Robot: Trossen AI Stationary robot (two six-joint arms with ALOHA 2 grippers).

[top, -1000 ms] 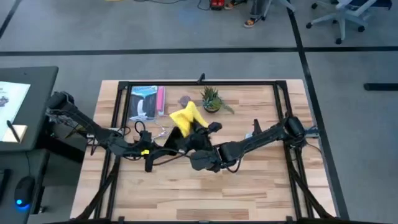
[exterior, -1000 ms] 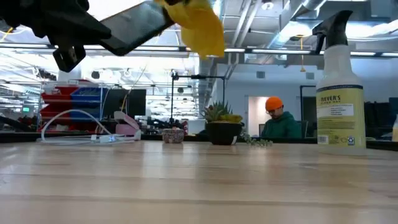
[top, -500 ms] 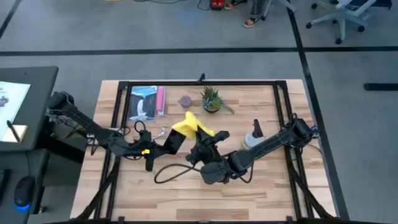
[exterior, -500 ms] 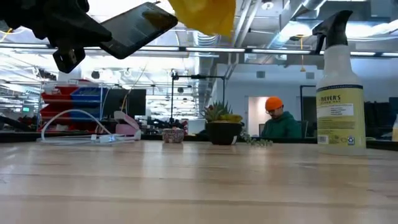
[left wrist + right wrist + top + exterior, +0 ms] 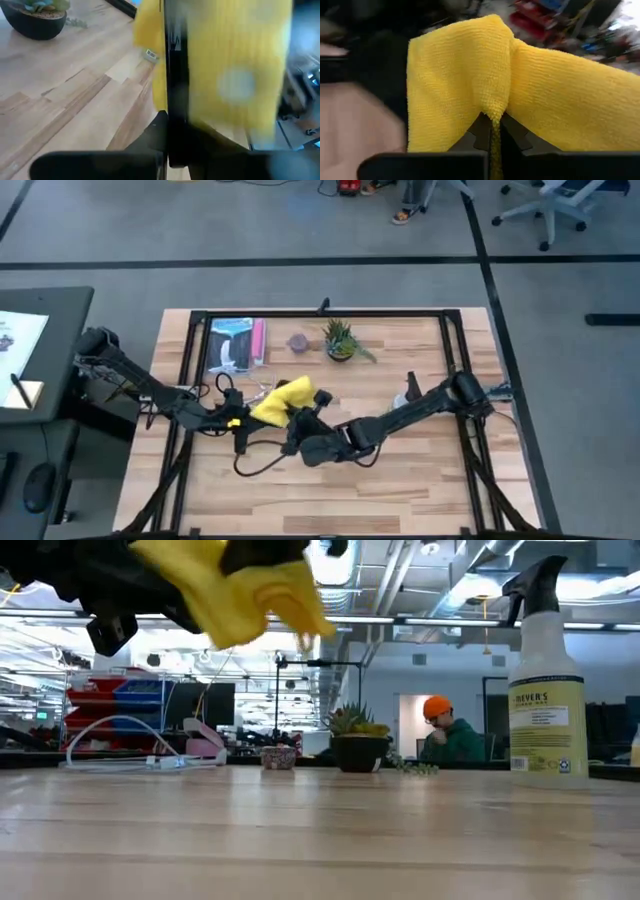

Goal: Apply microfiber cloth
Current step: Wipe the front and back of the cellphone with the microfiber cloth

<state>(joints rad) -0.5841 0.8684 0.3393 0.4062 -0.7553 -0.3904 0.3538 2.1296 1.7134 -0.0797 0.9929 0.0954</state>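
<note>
Above the table's middle, the right gripper [image 5: 491,134] pinches a fold of the microfiber cloth [image 5: 281,399], draping it over the black smartphone [image 5: 176,85] clamped edge-on in the left gripper [image 5: 243,423]. Both hang clear of the wooden table [image 5: 420,470].

Overhead, table-level, two close wrist views

You see a bright yellow microfiber cloth [image 5: 281,399] against dark arms, a light wood-grain table [image 5: 420,480], a pale yellow spray bottle [image 5: 547,680] and a green plant [image 5: 339,339].
</note>
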